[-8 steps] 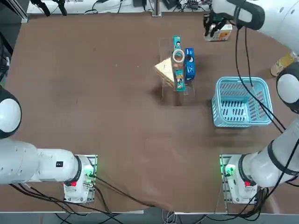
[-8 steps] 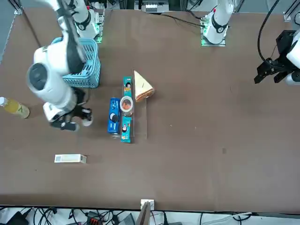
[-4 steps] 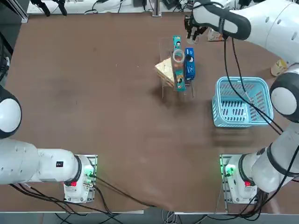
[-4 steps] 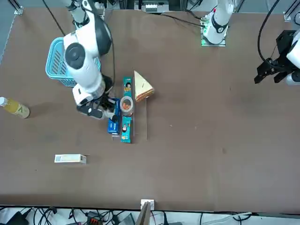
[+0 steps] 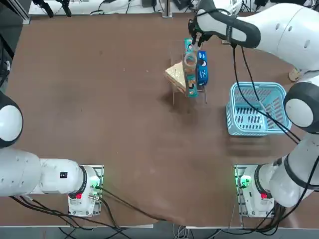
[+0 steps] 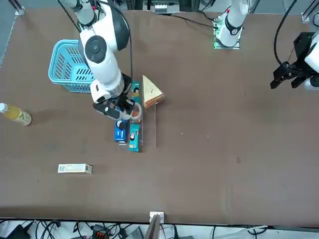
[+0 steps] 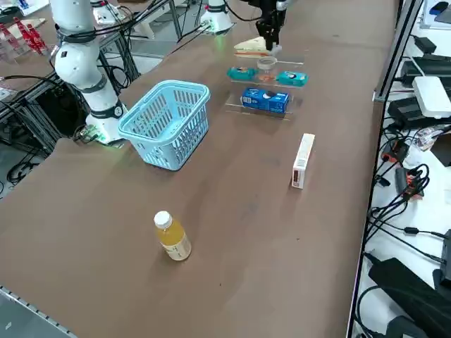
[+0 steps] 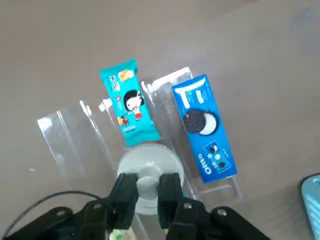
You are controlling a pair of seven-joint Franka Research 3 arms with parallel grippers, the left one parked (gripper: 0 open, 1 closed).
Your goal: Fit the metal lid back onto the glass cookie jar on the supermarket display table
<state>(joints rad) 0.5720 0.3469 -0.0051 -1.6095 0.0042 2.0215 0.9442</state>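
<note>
Right tool (image 8: 148, 192) is clamped on the metal lid (image 8: 150, 167) — wrist view shows both fingers pinching the small knob at the disc's centre, silvery disc hanging flat under them. So the carry is the step in hand: lid is up in the air, not yet seated.

In the top view the tool (image 5: 194, 39) sits over the far end of the clear acrylic stand (image 5: 175, 88), just beyond the glass cookie jar (image 5: 189, 60). Jar stands on that stand, whitish rim up and open, brownish contents visible, between the yellow wedge packet (image 5: 175, 73) and the blue packet (image 5: 202, 68). Front view puts the tool (image 6: 121, 106) just beside the jar (image 6: 135, 113), possibly overlapping its rim — can't tell exact alignment from here.

Next move, my read: centre the disc over the rim, keep it level, lower straight down, release only once it sits flat. Risk is a tilted lid catching the rim, or nudging the jar off the stand — packets crowd both sides.

Writing: blue packet (image 8: 203, 130) reads "OREO", cookie picture on it. Teal packet (image 8: 128, 102) has a cartoon child; its text isn't legible.

Further out on the brown bench (image 5: 99, 99): blue basket (image 5: 256, 108), a small white carton (image 7: 303, 160), a yellow drink bottle (image 7: 172, 236) — no readable labels.
</note>
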